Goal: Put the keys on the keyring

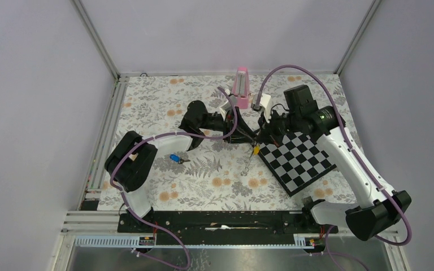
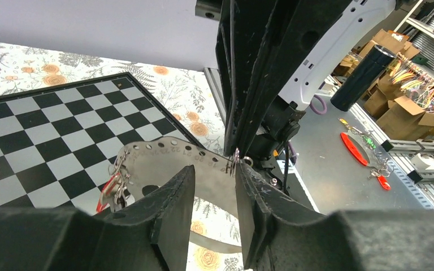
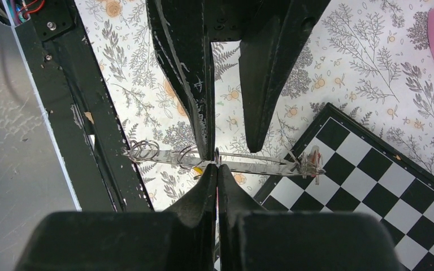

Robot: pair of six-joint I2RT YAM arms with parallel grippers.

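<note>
The blue key (image 1: 175, 158) lies alone on the bench (image 1: 203, 183), well apart from the work. The left gripper (image 2: 213, 180) is open, its fingertips just beside the keyring (image 2: 158, 158). The right gripper (image 3: 217, 169) is closed on the keyring and holds it in the air, probably to present the rings. The yellow key (image 1: 255, 150) hangs just below.

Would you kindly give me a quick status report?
Left gripper open at keyring; right gripper shut on it. Blue key loose on table, unobstructed.
</note>
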